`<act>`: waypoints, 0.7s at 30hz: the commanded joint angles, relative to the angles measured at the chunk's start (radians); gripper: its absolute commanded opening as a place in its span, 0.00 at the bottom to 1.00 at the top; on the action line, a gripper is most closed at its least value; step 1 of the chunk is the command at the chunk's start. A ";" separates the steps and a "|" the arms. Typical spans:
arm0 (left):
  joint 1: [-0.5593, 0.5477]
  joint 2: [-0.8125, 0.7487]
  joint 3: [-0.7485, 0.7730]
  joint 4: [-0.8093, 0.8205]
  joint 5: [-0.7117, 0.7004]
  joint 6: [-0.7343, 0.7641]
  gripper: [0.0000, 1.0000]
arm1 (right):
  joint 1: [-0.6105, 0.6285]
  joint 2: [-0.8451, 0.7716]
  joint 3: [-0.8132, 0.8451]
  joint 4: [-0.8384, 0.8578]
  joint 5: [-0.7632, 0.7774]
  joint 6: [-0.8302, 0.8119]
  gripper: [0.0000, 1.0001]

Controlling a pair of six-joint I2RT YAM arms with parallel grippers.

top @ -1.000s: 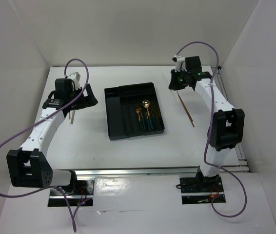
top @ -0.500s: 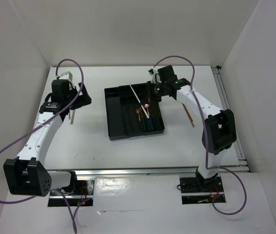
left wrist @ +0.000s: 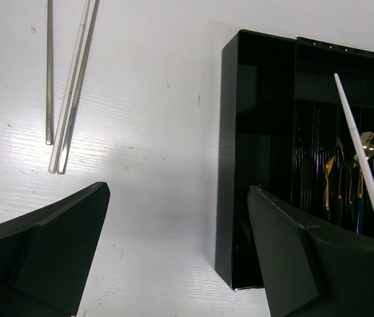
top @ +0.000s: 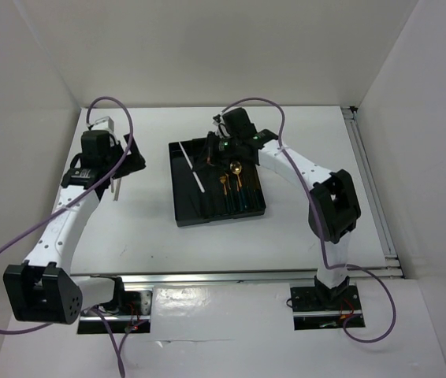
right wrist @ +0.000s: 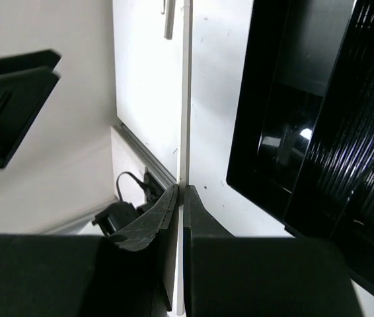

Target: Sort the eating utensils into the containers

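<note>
My right gripper (top: 213, 151) (right wrist: 182, 188) is shut on a thin white chopstick (right wrist: 186, 99) and holds it over the left part of the black cutlery tray (top: 182, 214). The stick slants down across the tray (top: 199, 179) and also shows in the left wrist view (left wrist: 362, 158). Gold-headed, green-handled utensils (top: 235, 189) (left wrist: 345, 178) lie in the tray's right compartments. My left gripper (top: 128, 161) (left wrist: 177, 188) is open and empty above bare table, left of the tray (left wrist: 230, 165). Silver chopsticks (top: 115, 187) (left wrist: 73, 86) lie near it. No copper-brown chopsticks show.
White walls close in the table at the back and on both sides. A metal rail (top: 369, 181) runs along the table's right edge. The right arm's links (top: 298, 165) stretch across the table right of the tray.
My right arm has swung left from the table's right side to over the tray, carrying the white chopstick. My left gripper has shifted slightly left and back.
</note>
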 commanded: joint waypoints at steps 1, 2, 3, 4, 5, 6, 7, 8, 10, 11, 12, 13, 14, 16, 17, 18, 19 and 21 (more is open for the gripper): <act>0.007 -0.039 -0.004 0.023 -0.021 -0.009 1.00 | 0.022 0.047 0.054 0.051 0.022 0.108 0.00; 0.007 -0.039 -0.004 0.013 -0.021 -0.009 1.00 | 0.031 0.057 0.066 0.051 0.022 0.126 0.00; 0.007 -0.049 -0.004 0.013 -0.021 -0.009 1.00 | 0.031 0.057 0.066 0.051 0.031 0.127 0.00; 0.007 -0.049 -0.004 0.013 -0.021 -0.009 1.00 | 0.031 0.069 0.077 0.051 0.031 0.127 0.00; 0.007 -0.061 -0.015 0.013 -0.021 -0.009 1.00 | 0.031 0.069 0.077 0.039 0.042 0.117 0.00; 0.016 -0.061 -0.015 0.013 -0.021 -0.009 1.00 | 0.031 0.069 0.077 0.029 0.060 0.108 0.00; 0.016 -0.072 -0.029 0.013 -0.021 -0.009 1.00 | 0.031 0.069 0.077 0.029 0.076 0.108 0.00; 0.016 -0.082 -0.038 0.013 -0.021 -0.009 1.00 | 0.031 0.069 0.077 0.019 0.076 0.099 0.00; 0.016 -0.082 -0.038 0.023 -0.021 -0.009 1.00 | 0.031 0.069 0.045 0.010 0.088 0.099 0.00; 0.016 -0.082 -0.047 0.023 -0.021 -0.009 1.00 | 0.031 0.069 0.034 0.009 0.088 0.110 0.00; 0.016 -0.082 -0.047 0.023 -0.021 -0.009 1.00 | 0.031 0.069 0.025 0.009 0.088 0.110 0.00; 0.016 -0.082 -0.047 0.023 -0.021 -0.009 1.00 | 0.040 0.069 0.025 0.009 0.088 0.110 0.00; 0.016 -0.082 -0.047 0.023 -0.021 -0.009 1.00 | 0.040 0.078 0.025 0.009 0.088 0.110 0.00; 0.016 -0.082 -0.047 0.023 -0.021 -0.009 1.00 | 0.050 0.113 0.048 0.009 0.088 0.119 0.00; 0.016 -0.082 -0.047 0.023 -0.021 -0.009 1.00 | 0.050 0.124 0.048 -0.001 0.097 0.119 0.00; 0.016 -0.082 -0.047 0.023 -0.021 -0.009 1.00 | 0.050 0.133 0.062 -0.001 0.097 0.142 0.00; 0.016 -0.082 -0.038 0.023 -0.021 -0.009 1.00 | 0.050 0.144 0.072 -0.010 0.097 0.152 0.00; 0.016 -0.082 -0.038 0.023 -0.021 -0.009 1.00 | 0.050 0.166 0.073 -0.011 0.088 0.185 0.00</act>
